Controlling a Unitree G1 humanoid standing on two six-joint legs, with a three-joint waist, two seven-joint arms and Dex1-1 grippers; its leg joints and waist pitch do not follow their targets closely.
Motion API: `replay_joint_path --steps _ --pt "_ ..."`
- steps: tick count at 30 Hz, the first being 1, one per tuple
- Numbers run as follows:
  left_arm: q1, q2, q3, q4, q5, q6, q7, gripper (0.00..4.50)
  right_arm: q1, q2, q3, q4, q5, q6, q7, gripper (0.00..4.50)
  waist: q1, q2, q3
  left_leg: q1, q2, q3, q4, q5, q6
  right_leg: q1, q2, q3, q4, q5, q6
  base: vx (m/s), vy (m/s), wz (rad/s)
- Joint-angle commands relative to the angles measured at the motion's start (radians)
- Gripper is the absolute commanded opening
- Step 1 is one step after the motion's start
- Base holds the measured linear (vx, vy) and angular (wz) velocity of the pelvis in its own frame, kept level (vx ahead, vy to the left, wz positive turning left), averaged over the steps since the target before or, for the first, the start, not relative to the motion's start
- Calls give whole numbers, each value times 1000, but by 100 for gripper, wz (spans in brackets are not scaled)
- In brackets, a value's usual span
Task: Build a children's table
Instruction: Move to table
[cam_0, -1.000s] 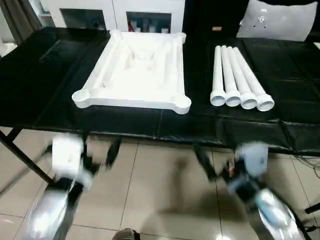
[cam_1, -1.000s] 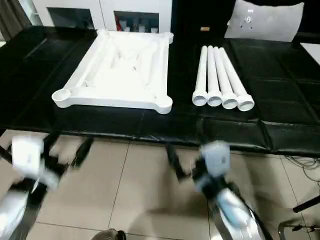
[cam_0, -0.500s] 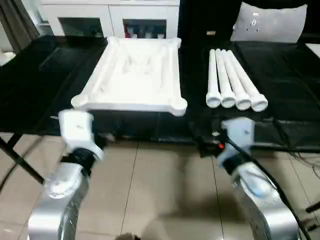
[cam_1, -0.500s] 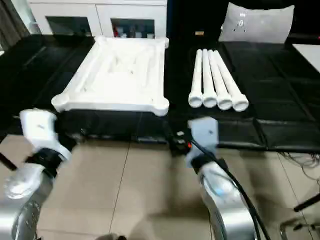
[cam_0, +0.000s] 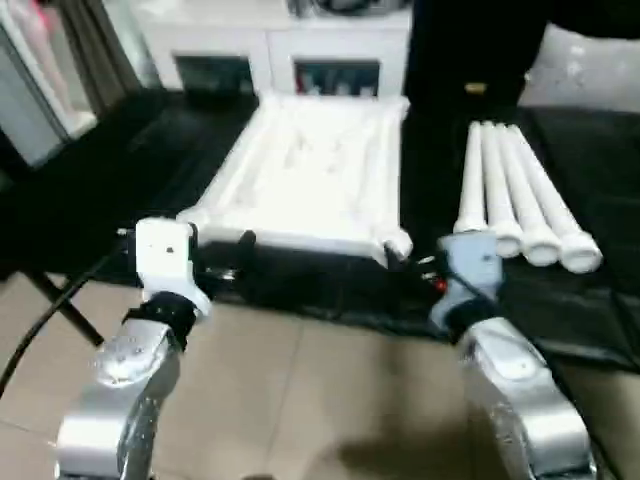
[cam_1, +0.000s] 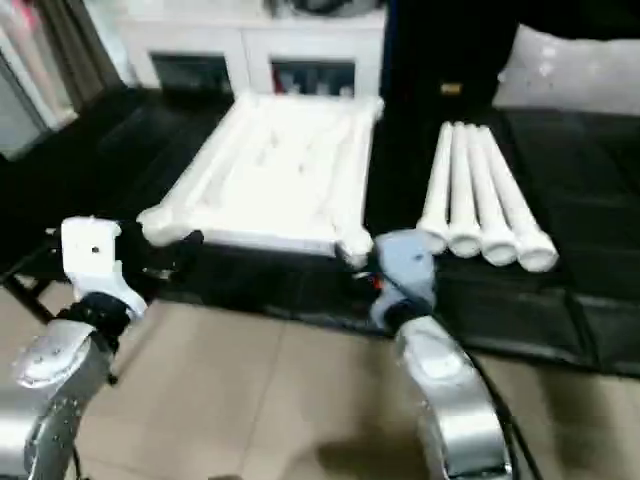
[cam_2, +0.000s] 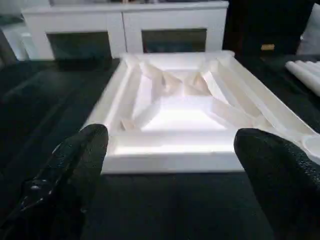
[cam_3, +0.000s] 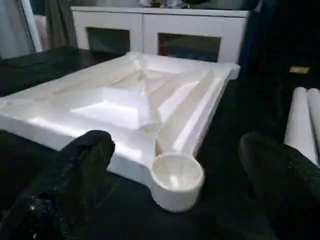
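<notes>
The children's table lies in parts on a black work table. Its white square top (cam_0: 310, 170) rests upside down with ribs and round corner sockets showing. Several white tapered legs (cam_0: 520, 200) lie side by side to its right. My left gripper (cam_0: 232, 258) is open at the top's near left corner; in the left wrist view its fingers (cam_2: 75, 170) stand wide before the top's near rim (cam_2: 175, 157). My right gripper (cam_0: 410, 265) is open at the near right corner, its fingers (cam_3: 75, 175) on either side of a corner socket (cam_3: 176, 172). Neither holds anything.
A white cabinet with glass doors (cam_0: 270, 60) stands behind the black work table (cam_0: 120, 170). A grey-white cushion (cam_0: 590, 70) lies at the back right. Tiled floor (cam_0: 300, 400) shows below the table's front edge, under my forearms.
Both arms have come up from over the floor and forward to the work table's front edge, at the top's near corners. The camera view has shifted too. Both grippers stay open.
</notes>
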Motion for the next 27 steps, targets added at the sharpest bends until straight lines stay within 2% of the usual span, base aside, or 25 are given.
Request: replay_joint_path --steps 1,2,3,4,5,6,7,8,9,10,11,12,13,14,15,17,18,19,20,21,22,24,25,26,27 --pt "-9 13 2 6 1 13 -4 450 4 17 0 -17 14 24 -6 448 1 45 -27 102 111 -25 -145 -206 -154 -48 0 55 -109 -440 -60 46 61 -26" --pt "-16 10 -5 11 0 14 -7 450 6 9 5 -24 6 24 -8 448 -38 12 3 109 161 -50 -189 -355 -137 -71 -3 31 -69 -398 -42 64 99 -48" --pt "-19 9 -7 12 0 15 -8 450 7 6 8 -26 2 24 -9 448 -31 37 -38 166 224 -66 -211 -450 -152 -88 -40 -12 33 -206 -45 64 99 -48" --pt "-24 6 -10 15 0 15 -7 450 8 3 10 -29 1 21 -9 448 -38 39 -47 176 237 -53 -216 -385 -115 -102 -68 -39 55 -44 -29 111 73 -56" --pt "-26 4 -11 16 0 15 -7 450 8 1 11 -30 -1 19 -9 448 -34 18 -39 131 197 -90 -218 -343 7 -83 -75 -47 55 21 -3 115 22 -35" --pt "-33 0 -15 20 2 16 -5 450 8 -3 15 -34 -4 14 -9 448 -43 4 -41 109 107 -9 -174 -314 100 -54 -96 -37 -47 86 -44 115 22 -35" --pt "-40 -5 -17 24 1 16 -3 450 7 -4 17 -37 -9 10 -5 448 -41 -26 -50 68 46 36 -133 -290 118 -1 -102 -4 -84 78 -97 117 -3 0" --pt "-42 -6 -17 25 0 17 -3 450 7 -2 16 -39 -10 12 -4 448 -10 -45 -67 -51 -6 35 -7 -132 110 141 -203 104 -138 -22 -177 144 0 8" --pt "-44 -7 -17 27 0 17 -3 450 5 -1 16 -40 -10 17 -3 448 -3 -41 -70 -107 23 3 56 -11 81 161 -234 123 -139 -21 -256 144 0 8" --pt "-46 -7 -18 29 0 18 -3 450 3 0 15 -41 -12 21 -2 448 -2 -36 -65 -128 24 -5 45 70 44 149 -195 77 -132 39 -287 159 5 -2" --pt "-48 -7 -16 31 -1 18 -3 450 1 1 18 -43 -8 27 5 448 -3 -27 -61 -122 32 -7 22 103 37 134 -179 50 -137 30 -295 157 14 -8" --pt "-51 -7 -13 35 0 21 0 450 0 -1 25 -44 -3 35 15 448 -5 12 -62 -101 47 -3 -61 179 57 117 -123 -18 -136 -40 -260 157 14 -8" --pt "-51 -7 -12 35 0 21 1 450 -1 -1 26 -44 -3 36 15 448 -13 24 -55 -63 56 0 -100 157 61 93 -89 -50 -146 -126 -220 162 60 -2" --pt "-55 -7 -6 40 -1 21 2 450 -1 -5 35 -43 3 39 25 448 -64 83 -54 50 148 -113 -155 -42 132 -6 -14 -87 -10 -182 -93 169 71 -4" --pt "-56 -7 -5 41 -1 21 2 450 -1 -6 37 -43 4 40 26 448 -75 60 -71 119 204 -173 -154 -98 264 -69 -37 -65 72 -170 -19 169 71 -4" --pt "-60 -10 2 41 -3 23 3 450 -4 -10 41 -41 2 43 25 448 -80 50 -64 99 188 -145 -152 -86 335 -99 -56 -55 107 -69 70 144 24 9" --pt "-62 -10 5 40 -4 25 5 450 -7 -10 39 -40 -2 52 22 448 -75 44 -54 80 162 -104 -169 -106 337 -104 -55 -61 105 -8 86 129 12 14" --pt "-63 -10 5 40 -3 25 5 450 -8 -10 38 -39 -1 56 24 448 -77 30 -46 65 152 -82 -177 -154 322 -96 -59 -55 85 29 72 105 -23 4" --pt "-60 -8 5 40 -1 23 6 450 -11 -10 36 -36 2 64 31 448 -69 -8 -39 42 97 -37 -172 -284 242 -64 -81 -30 -13 67 30 96 -98 2" --pt "-60 -7 5 41 -1 22 6 450 -12 -10 36 -35 2 65 33 448 -40 -62 -31 7 0 20 -85 -334 147 -9 -133 49 -137 -308 18 96 -98 2" --pt "-58 -6 4 40 0 21 4 450 -14 -10 34 -34 3 66 37 448 -22 -58 -52 -58 -5 -1 64 -111 102 84 -242 126 -172 -623 -46 109 -111 -6" --pt "-56 -3 4 39 -1 22 1 450 -16 -9 34 -33 5 69 40 448 -21 -53 -40 -110 3 -23 83 -9 35 89 -214 104 -157 -626 -98 131 -63 -15" --pt "-55 -1 3 38 -3 23 -3 450 -17 -8 34 -33 6 72 41 448 -15 -39 -42 -102 10 -27 71 7 24 84 -207 94 -161 -595 -140 128 -34 -9" --pt "-48 11 -11 38 -2 24 -24 450 -18 -5 28 -36 14 93 36 448 -15 -35 -38 -30 1 -2 6 -39 -49 47 -84 125 -162 -552 -189 129 -5 -36" --pt "-48 11 -11 38 -2 24 -24 450 -18 -5 28 -36 14 93 36 448 -8 12 -40 -13 33 0 -87 -7 -112 53 -42 86 -151 -467 -150 129 -5 -36"
